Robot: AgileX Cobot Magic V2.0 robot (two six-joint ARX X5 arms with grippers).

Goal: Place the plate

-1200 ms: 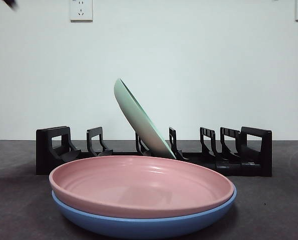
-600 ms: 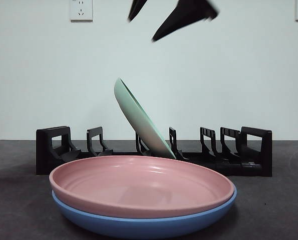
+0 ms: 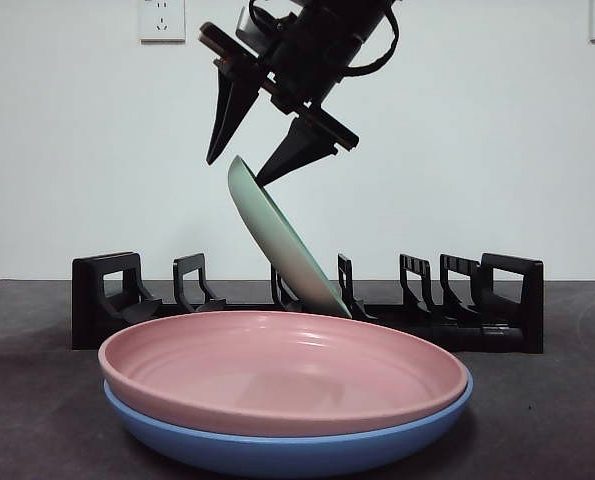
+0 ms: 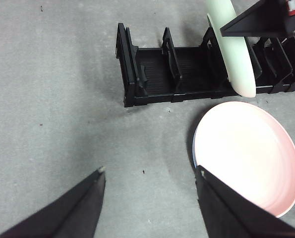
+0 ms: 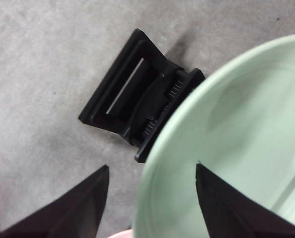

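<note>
A pale green plate [image 3: 277, 240] leans tilted in a black dish rack [image 3: 107, 300] at the back. My right gripper [image 3: 237, 172] has come down from above and its open jaws straddle the plate's top rim without closing on it. In the right wrist view the green plate's rim [image 5: 236, 124] lies between the jaws of the right gripper [image 5: 151, 167], above the rack's end [image 5: 132, 99]. A pink plate [image 3: 277, 370] is stacked on a blue plate [image 3: 287, 450] in front. My left gripper [image 4: 150, 171] is open and empty, high above the table.
The left wrist view shows the rack [image 4: 157, 74], with its slots to the left of the green plate [image 4: 234, 49] empty, the pink plate [image 4: 246, 148] and bare grey table. Two wall sockets [image 3: 162, 20] are on the white wall behind.
My right arm has come down from the top of the front view to the green plate's upper rim. The plates and the rack have not moved.
</note>
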